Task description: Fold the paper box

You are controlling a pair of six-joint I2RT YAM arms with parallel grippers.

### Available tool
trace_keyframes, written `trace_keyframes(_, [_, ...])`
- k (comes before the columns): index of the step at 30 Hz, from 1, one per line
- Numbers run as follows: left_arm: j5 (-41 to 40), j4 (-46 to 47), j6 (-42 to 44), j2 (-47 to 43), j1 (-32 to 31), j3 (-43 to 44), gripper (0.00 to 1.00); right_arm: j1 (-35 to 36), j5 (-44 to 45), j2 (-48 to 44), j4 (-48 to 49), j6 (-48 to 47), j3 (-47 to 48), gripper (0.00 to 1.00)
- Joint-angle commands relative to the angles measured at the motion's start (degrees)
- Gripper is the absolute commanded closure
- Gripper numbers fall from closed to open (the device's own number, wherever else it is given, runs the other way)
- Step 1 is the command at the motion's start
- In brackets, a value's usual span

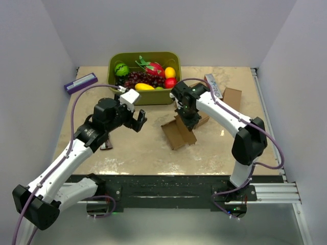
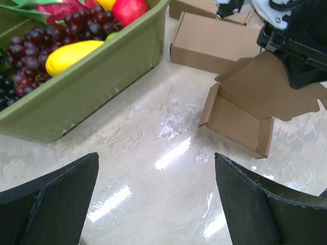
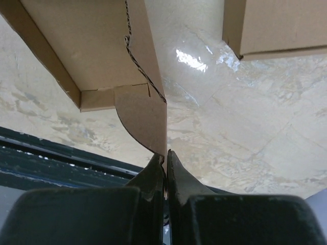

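1 open paper box [image 1: 177, 135], 1 green bin [image 1: 159, 97], 1 purple box [image 1: 80, 82].

3 plain pale walls [image 1: 168, 30] close in a beige marbled table [image 1: 143, 153], glossy with patches of white glare. A black strip [image 1: 168, 185] runs along its near edge, a metal rail [image 1: 261, 97] along its right edge.

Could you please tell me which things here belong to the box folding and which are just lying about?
In the job: paper box, right gripper pinching its flap, open left gripper.
Lying about: fruit bin, purple box, lettered carton, closed brown boxes.
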Motion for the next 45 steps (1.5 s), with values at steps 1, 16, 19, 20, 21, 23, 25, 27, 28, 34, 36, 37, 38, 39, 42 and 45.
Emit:
trace_keyframes(1, [1.64, 2.30, 0.31, 1.49, 0.69, -2.60, 0.00, -0.08, 0.74, 3.14, -4.34, -2.88, 6.30, 0.94])
trace_keyframes(16, [-1.15, 6.69, -14.27, 1.67, 13.07, -10.59, 0.00, 0.10, -3.39, -2.98, 11.99, 1.24, 13.87, 0.14])
trace_keyframes(19, [-6.41, 5.30, -16.03, 4.29, 17.64, -12.62, 0.00, 0.10, -4.53, -9.30, 20.16, 3.97, 10.88, 0.12])
trace_keyframes(20, [-8.52, 4.33, -16.74, 5.35, 20.00, -12.54, 0.00, 0.01, -4.88, -11.08, 22.01, 5.36, 9.83, 0.10])
trace_keyframes(21, [-11.42, 3.63, -17.35, 6.40, 21.16, -12.80, 0.00, 0.01, -6.54, -12.57, 25.51, 5.81, 7.64, 0.10])
trace_keyframes(23, [-15.21, 2.57, -19.46, 8.61, 23.26, -13.50, 0.02, 0.01, -7.87, -16.88, 28.78, 6.69, 5.35, 0.08])
trace_keyframes(25, [-20.13, 2.04, -19.82, 10.45, 23.80, -14.03, 0.08, -0.08, -9.62, -18.90, 31.86, 6.70, 2.97, 0.08])
trace_keyframes(27, [-25.30, -0.06, -20.34, 12.38, 24.33, -12.11, 0.17, -0.16, -10.16, -21.28, 33.80, 6.61, 1.39, 0.07])
trace_keyframes(28, [-25.85, -1.20, -20.35, 14.05, 24.42, -11.58, 0.23, -0.17, -10.94, -21.90, 34.16, 6.70, 0.95, 0.07])
trace_keyframes(34, [-22.62, -2.27, -21.66, 19.50, 27.32, -10.87, 0.41, -0.52, -11.92, -26.38, 35.13, 4.94, -1.87, 0.07])
trace_keyframes(36, [-20.69, -2.10, -22.37, 21.52, 27.32, -11.48, 0.47, -0.78, -11.56, -27.61, 35.04, 4.76, -2.57, 0.07])
trace_keyframes(37, [-19.80, -1.92, -22.63, 22.05, 27.41, -11.83, 0.48, -0.87, -11.56, -28.05, 35.12, 4.85, -2.83, 0.07])
trace_keyframes(38, [-18.93, -1.92, -22.81, 22.76, 27.41, -12.18, 0.50, -1.13, -11.56, -28.49, 35.21, 4.76, -3.27, 0.07])
trace_keyframes(39, [-17.44, -2.09, -22.98, 24.07, 27.41, -12.27, 0.55, -1.22, -11.56, -29.54, 35.39, 4.85, -3.54, 0.07])
trace_keyframes(42, [-16.11, -1.92, -22.72, 25.40, 27.41, -12.27, 0.66, -1.40, -10.95, -31.30, 35.83, 5.29, -4.33, 0.06])
trace_keyframes(45, [-15.23, -1.48, -22.37, 24.79, 27.41, -12.53, 0.83, -1.48, -10.07, -32.18, 36.18, 5.64, -4.77, 0.06])
